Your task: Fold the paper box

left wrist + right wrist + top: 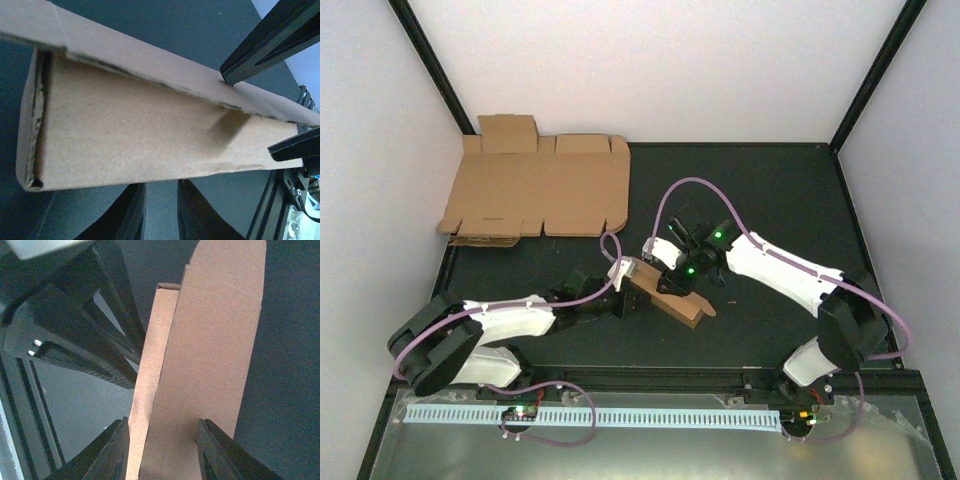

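The paper box [672, 297] is a half-folded brown cardboard piece lying on the dark mat between my arms. From the left, my left gripper [628, 284] reaches its near-left end. In the left wrist view the paper box [150, 135] fills the frame as a long trough. My left gripper [161, 200] has its jaws a little apart there, and their tips are hidden behind the cardboard edge. My right gripper [665, 265] comes from the right over the box. In its wrist view the right gripper [165, 452] is open, with a rounded box flap [215, 340] running between and behind its fingers.
A larger flat cardboard sheet [535, 190] lies at the back left corner by the wall. The right arm's black fingers [265, 40] cross the left wrist view at the right. The left arm's gripper body [85, 325] fills the upper left of the right wrist view.
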Tool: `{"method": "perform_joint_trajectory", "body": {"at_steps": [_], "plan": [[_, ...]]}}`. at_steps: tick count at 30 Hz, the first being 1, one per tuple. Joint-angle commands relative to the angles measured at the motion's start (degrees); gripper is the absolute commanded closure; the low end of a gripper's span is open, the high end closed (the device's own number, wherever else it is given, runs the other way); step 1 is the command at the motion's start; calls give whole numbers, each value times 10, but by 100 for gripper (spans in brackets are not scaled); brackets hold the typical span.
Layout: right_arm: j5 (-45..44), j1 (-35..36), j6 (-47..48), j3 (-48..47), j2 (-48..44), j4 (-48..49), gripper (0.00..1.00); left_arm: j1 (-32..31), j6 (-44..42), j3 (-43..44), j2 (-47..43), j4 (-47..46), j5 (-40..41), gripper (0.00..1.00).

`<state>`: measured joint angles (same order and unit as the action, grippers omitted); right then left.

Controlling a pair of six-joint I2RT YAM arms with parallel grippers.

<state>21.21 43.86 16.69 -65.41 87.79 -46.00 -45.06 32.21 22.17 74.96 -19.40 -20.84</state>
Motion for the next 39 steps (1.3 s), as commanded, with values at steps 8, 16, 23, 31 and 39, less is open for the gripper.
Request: {"method": "perform_joint_trajectory", "body": {"at_steps": [8,16,23,31,39], "plan": [[-54,5,-23,33,-35,28,53,16,-31,8,-103,86,42,77],[-55,5,-39,43,-68,53,31,47,-67,22,-197,184,53,77],[-66,5,-61,61,-101,70,0,89,-99,44,-233,227,33,77],[-128,11,-116,61,-138,53,1,150,-142,87,-244,272,0,75],[-276,15,-231,98,-232,98,1,175,-169,104,-249,259,-35,63]]}}
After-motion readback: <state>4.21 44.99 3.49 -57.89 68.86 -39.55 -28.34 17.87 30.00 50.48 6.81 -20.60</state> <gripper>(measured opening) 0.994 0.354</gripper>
